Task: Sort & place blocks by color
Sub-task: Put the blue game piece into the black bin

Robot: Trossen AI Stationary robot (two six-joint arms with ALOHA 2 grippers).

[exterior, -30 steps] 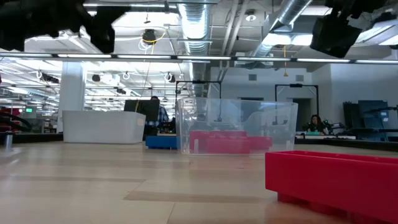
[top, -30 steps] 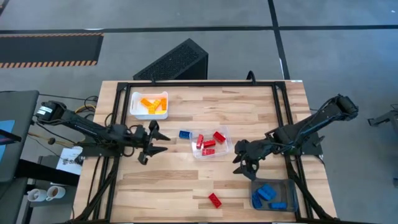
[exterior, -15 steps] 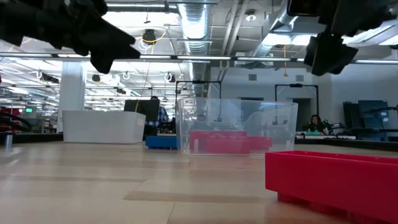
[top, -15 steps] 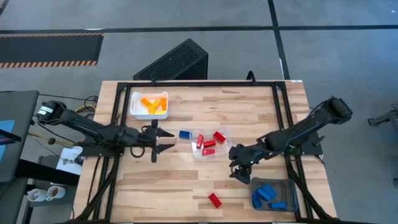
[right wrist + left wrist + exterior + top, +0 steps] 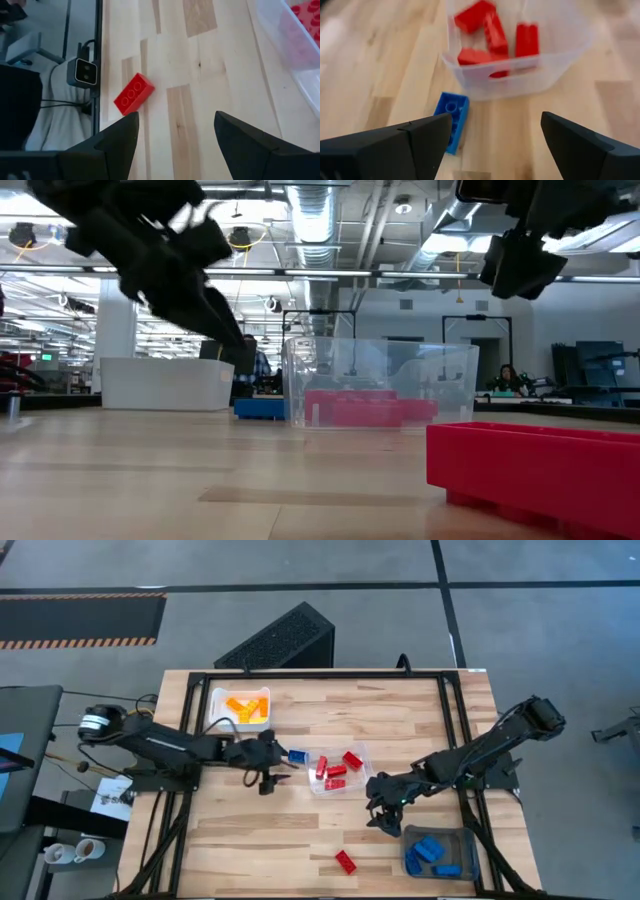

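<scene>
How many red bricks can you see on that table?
5. Four lie in the clear tub mid-table. One loose red brick sits on the wood near the front edge. More could be hidden beneath those in the tub.

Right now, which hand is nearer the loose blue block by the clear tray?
Left. The left hand hovers right beside the blue block, fingers open. The right hand is beyond the clear tray, nearer the loose red block.
</scene>
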